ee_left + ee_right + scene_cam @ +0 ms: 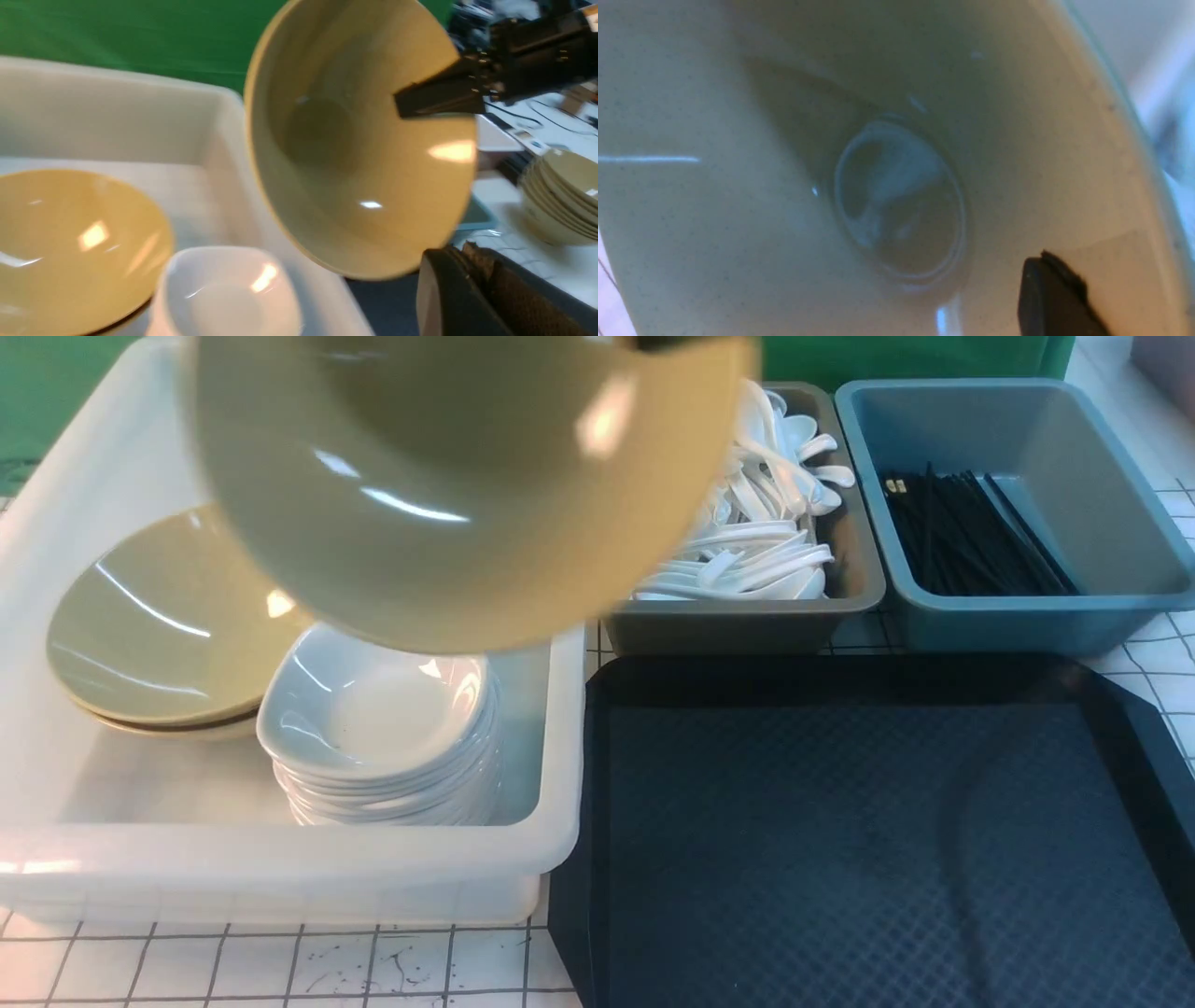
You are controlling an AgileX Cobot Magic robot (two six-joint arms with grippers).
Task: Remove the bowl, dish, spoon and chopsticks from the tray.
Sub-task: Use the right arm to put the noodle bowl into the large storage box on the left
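The right gripper (420, 99) is holding the tilted bowl (448, 495) in the air near the white tub (93, 859), its jaws clenching the rim. For the left gripper (460, 289), I cannot tell.

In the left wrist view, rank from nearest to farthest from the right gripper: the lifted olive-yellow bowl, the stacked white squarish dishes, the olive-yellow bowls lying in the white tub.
1. Lifted glossy olive-yellow round bowl: rim in the right gripper's fingers.
2. Stacked white squarish dishes: in the white plastic tub's nearer side.
3. Olive-yellow bowls lying in the tub: beyond the dishes.
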